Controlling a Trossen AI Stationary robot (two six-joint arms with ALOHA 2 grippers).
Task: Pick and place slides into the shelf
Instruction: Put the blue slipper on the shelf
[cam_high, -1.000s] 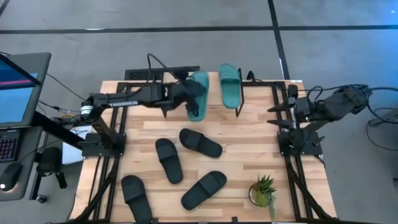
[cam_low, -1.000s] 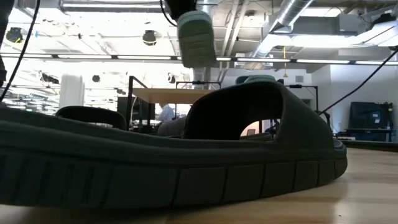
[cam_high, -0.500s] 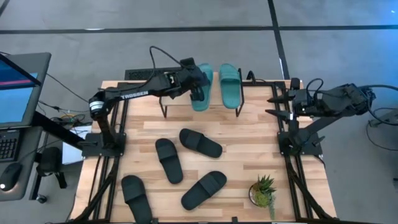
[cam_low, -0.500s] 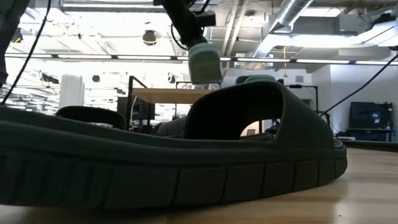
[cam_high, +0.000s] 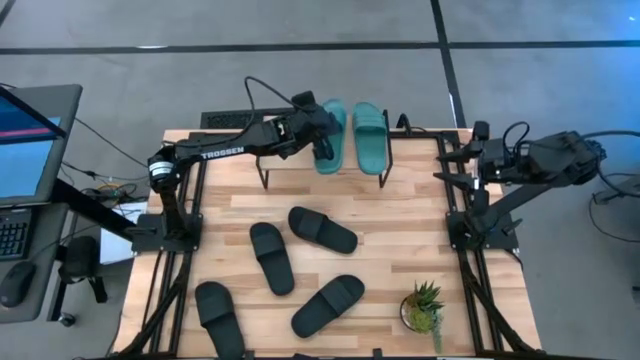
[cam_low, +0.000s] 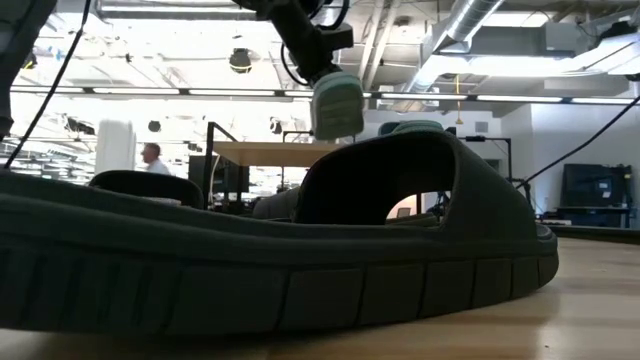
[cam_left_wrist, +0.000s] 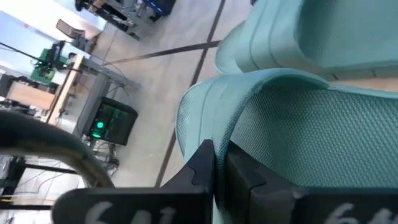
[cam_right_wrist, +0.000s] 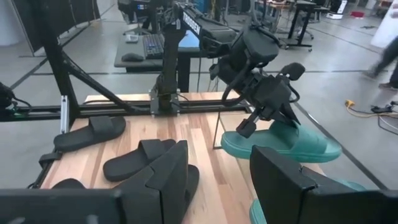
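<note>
A: Left gripper first. State?

B: Pinched tight on the edge of a teal slide, carried over the shelf at the far side of the table. The left wrist view shows the two dark fingers pressed together on the slide's rim. The low view shows it hanging heel-down from the gripper, clear of the shelf board.

A: And next to it?

B: The second teal slide already lies on the shelf, just beside the carried one. From above they look nearly side by side; whether they touch, I cannot tell.

A: How should the placing go?

B: My judgement: level the slide before lowering, keep it parallel to its neighbour without nudging it, and settle the sole flat on the board before letting go. A thin edge pinch may let it swing, so slow is better.

A: Right gripper?

B: Fingers partly open, holding nothing, waiting at the right edge of the table.

A: What remains?

B: Four black slides on the table, well apart from the shelf. A small potted plant stands at the near right corner.

A: Any writing?

B: "TROSSEN" in white along the left arm. Pale marks on the gripper in the left wrist view are too blurred to read.
</note>
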